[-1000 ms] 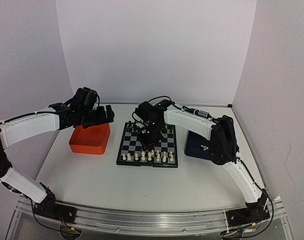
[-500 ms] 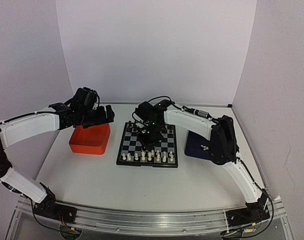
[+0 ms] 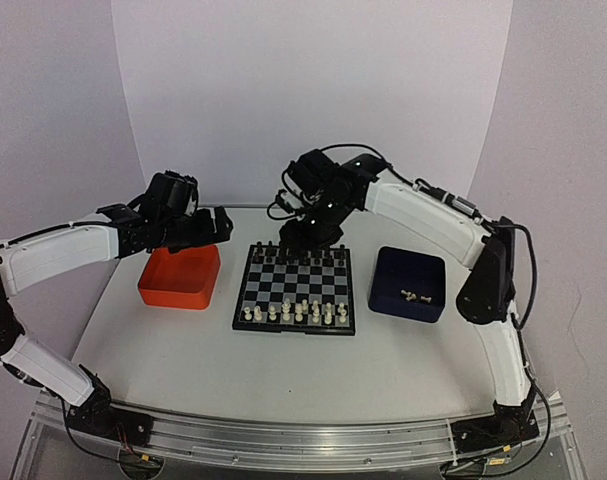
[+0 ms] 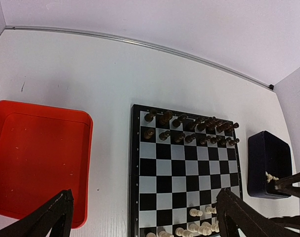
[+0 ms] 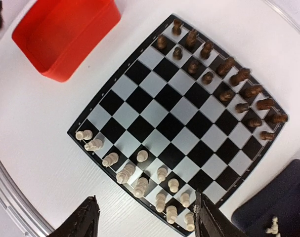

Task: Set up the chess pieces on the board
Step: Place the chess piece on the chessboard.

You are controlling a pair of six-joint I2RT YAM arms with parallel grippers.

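The board [image 3: 294, 286] lies on the white tabletop [image 3: 283, 375], about midway between the left and right edges and nearer the far edge than the near one. Cream chess pieces [image 3: 293, 312] stand along its near side: one row runs beside the near border, and a few more stand on the next row, toward the right. The black chess pieces [image 3: 299, 257] fill the two rows on the far side. The squares between the two sets are bare.

An orange tray [image 3: 173, 297] sits just left of the board, and its red floor shows bare in the left wrist view. A dark blue tray [image 3: 388, 303] sits just right of the board, with a few cream pieces [image 3: 415, 296] lying in it.

The left tool [image 3: 211, 227] hangs above the far edge of the orange tray. In the left wrist view its fingers [image 4: 46, 222] are spread wide with nothing between them. The right tool [image 3: 309, 234] hangs above the far side of the board, over the black pieces. In the right wrist view its fingers [image 5: 85, 217] are also apart and hold nothing, and the whole board shows below them.
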